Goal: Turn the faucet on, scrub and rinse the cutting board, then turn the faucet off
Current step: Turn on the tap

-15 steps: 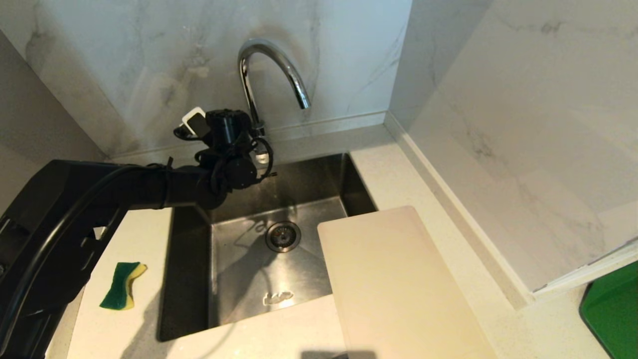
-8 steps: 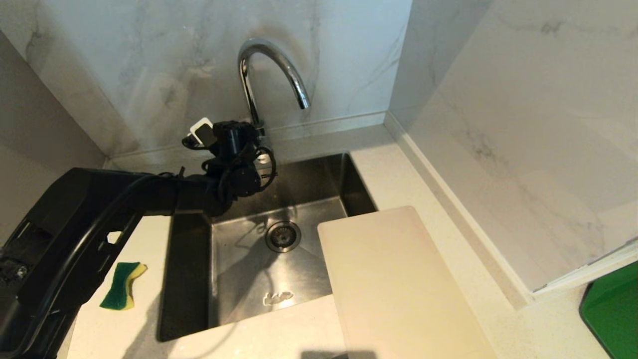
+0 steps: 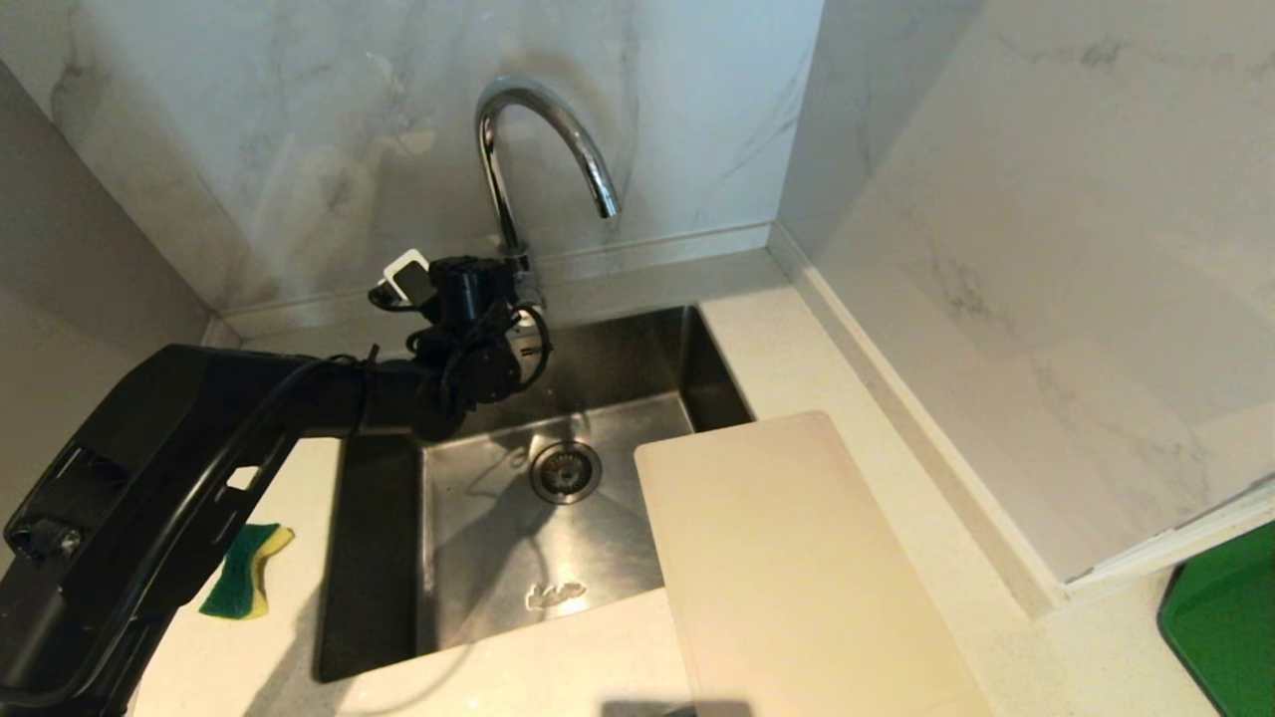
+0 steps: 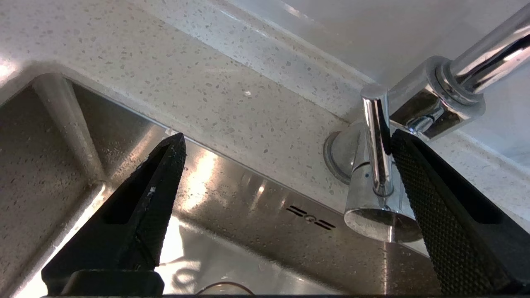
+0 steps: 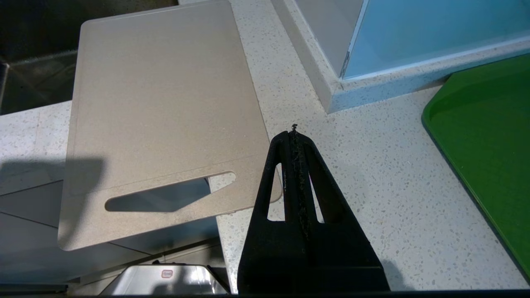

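faucet: chrome gooseneck faucet (image 3: 518, 149) sits at the back edge of the sink, spout arching out over the basin, no water coming out that I can see
lever: thin chrome lever (image 4: 376, 140) sticks out of the faucet base, and in the left wrist view it's right up against the inner face of one finger
left gripper: left gripper (image 4: 285, 147) is spread wide at the faucet base, with the lever just inside one finger and the other finger (image 4: 163, 165) well off over the sink's rear corner. Not clamped on anything, and I honestly can't tell if that near finger is touching the lever or just beside it
cutting board: pale cutting board (image 3: 797, 568) lies flat on the counter to the right of the sink, its left edge hanging over the basin a bit; the handle-slot end pokes out past the counter's front edge in the right wrist view
sink: steel sink (image 3: 478, 558), drain in the middle, wet, with water drops on its walls
sponge: green and yellow sponge (image 3: 244, 568) is on the counter left of the sink, partly behind the left arm
right gripper: right gripper (image 5: 295, 132) has its fingers pinched fully together, holding nothing, hovering over the counter just beside the board's handle corner
tray: green tray (image 3: 1220, 622) is off at the far right of the counter
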Controlling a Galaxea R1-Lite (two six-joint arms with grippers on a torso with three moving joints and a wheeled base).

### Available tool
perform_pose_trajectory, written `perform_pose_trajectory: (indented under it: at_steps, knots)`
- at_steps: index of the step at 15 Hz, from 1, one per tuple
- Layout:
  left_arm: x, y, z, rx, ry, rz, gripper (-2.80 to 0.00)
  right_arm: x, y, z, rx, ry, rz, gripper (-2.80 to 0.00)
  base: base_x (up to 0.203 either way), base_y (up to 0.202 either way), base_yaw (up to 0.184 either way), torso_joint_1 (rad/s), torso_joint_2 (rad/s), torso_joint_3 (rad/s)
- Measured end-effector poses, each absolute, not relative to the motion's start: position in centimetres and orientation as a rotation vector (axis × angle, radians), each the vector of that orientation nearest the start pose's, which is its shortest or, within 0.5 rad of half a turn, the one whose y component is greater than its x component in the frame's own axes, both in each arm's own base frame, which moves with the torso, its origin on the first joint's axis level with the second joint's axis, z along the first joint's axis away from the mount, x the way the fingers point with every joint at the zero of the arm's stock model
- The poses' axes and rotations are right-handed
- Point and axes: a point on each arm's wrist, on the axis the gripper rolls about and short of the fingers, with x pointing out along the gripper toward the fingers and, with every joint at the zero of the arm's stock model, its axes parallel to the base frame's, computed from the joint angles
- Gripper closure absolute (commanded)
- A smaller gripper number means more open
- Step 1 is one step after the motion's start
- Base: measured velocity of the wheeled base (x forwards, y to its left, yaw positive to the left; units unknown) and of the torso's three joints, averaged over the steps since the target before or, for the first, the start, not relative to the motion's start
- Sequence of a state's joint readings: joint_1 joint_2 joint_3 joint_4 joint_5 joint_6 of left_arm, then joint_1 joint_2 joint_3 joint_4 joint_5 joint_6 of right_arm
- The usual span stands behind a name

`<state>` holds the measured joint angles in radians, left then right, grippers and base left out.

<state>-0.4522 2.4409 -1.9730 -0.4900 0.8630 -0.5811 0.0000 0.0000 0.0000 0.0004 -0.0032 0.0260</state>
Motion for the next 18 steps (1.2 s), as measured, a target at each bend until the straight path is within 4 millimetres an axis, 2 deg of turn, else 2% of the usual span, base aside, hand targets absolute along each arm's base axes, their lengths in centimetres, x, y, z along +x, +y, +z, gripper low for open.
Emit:
perform_pose_trajectory:
  at_steps: [9, 18]
  knots:
    - [47.0, -20.7, 18.5, -0.591, -0.138, 0.407, -2.80, -2.3, 0.0, 7.5, 0.026, 0.001, -0.003, 0.00, 0.000, 0.000, 0.000, 0.000, 0.00, 0.000]
    - [45.2, -21.1, 19.8, -0.644, -0.040, 0.419, -2.80, -2.3, 0.0, 7.5, 0.026, 0.001, -0.003, 0.00, 0.000, 0.000, 0.000, 0.000, 0.00, 0.000]
